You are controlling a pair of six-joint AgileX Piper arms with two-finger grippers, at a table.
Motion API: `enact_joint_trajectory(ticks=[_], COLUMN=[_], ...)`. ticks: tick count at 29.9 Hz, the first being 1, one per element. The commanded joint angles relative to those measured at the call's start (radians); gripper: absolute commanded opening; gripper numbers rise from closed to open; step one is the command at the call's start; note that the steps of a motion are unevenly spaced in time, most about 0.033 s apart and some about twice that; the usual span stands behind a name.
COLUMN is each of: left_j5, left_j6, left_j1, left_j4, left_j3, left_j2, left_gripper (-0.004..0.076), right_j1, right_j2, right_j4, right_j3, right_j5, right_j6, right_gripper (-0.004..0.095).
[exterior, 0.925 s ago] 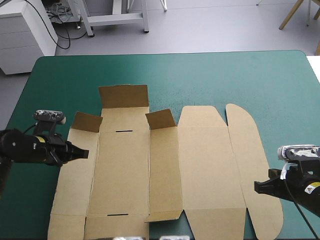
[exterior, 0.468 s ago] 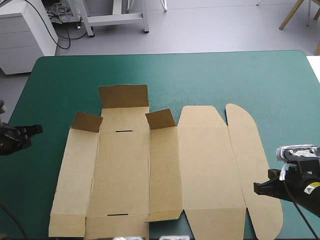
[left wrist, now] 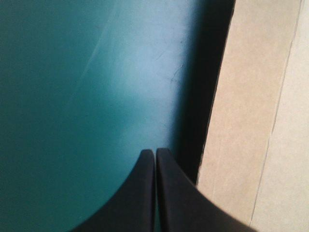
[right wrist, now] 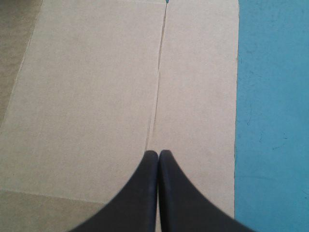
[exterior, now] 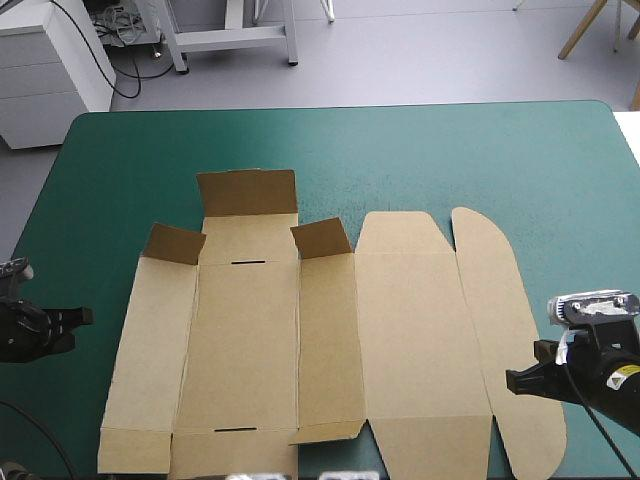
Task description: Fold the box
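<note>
The box [exterior: 400,330] lies flat on the near half of the table, its near edge at the table's near edge. Three flaps stand up along its far side.

The right gripper [exterior: 512,380] is over the box's rounded right panel. Its fingers are pressed together with nothing between them, and their tips [right wrist: 158,153] point along a crease in the board [right wrist: 96,96]. They do not touch the board.

The left gripper [exterior: 82,317] is over the cover [exterior: 480,150], near the box's left edge [left wrist: 251,96] but apart from it. Its fingers [left wrist: 155,152] are also together and hold nothing.

Teal-green cover shows wide beyond the far flaps, in a band on the right and a narrower strip on the left.

One box, two grippers.
</note>
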Motion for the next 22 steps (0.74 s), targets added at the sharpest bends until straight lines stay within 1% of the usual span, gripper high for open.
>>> enact_joint_trajectory(ticks=[1,4,6,7,9,10,11,13,14,16,22], left_j5=[0.061,0.061,0.061,0.061,0.061,0.061,0.059,0.047,0.047,0.059,0.061], left_j6=[0.017,0.012,0.012,0.009,-0.007,-0.027,-0.029,-0.038,-0.051,-0.051,-0.016], left_j1=[0.002,0.002,0.002,0.002,0.002,0.002,0.002,0.002,0.002,0.002,0.0], left_j4=[-0.031,-0.022,-0.003,0.005,0.007,0.003,-0.005,-0.018,-0.027,-0.036,-0.095], left_j3=[-0.017,-0.017,-0.017,-0.017,-0.017,-0.017,-0.015,-0.013,-0.009,-0.003,0.059], left_j2=[-0.023,-0.023,-0.023,-0.023,-0.023,-0.023,-0.023,-0.023,-0.023,-0.023,-0.023], left_gripper=[-0.001,-0.0003,0.0046,0.0101,0.0244,0.0358,0.0453,0.0592,0.0643,0.0683,0.068], right_j1=[0.005,0.018,0.022,0.022,0.022,0.022,0.022,0.022,0.022,0.022,0.022], right_j2=[0.006,0.006,0.006,0.006,0.006,0.006,0.006,0.006,0.006,0.006,0.006], right_j4=[0.008,0.007,0.006,0.006,0.006,0.006,0.006,0.006,0.006,0.006,0.006], right_j3=[-0.022,-0.022,-0.022,-0.022,-0.022,-0.022,-0.022,-0.022,-0.022,-0.022,-0.022], right_j5=[-0.054,-0.054,-0.054,-0.054,-0.054,-0.054,-0.054,-0.054,-0.054,-0.054,-0.052], right_j6=[-0.009,-0.009,-0.009,-0.009,-0.009,-0.009,-0.009,-0.009,-0.009,-0.009,-0.009], right_gripper=[-0.0019,-0.0019,-0.0019,-0.0019,-0.0019,-0.0019,-0.0019,-0.0019,-0.0019,-0.0019,-0.0019])
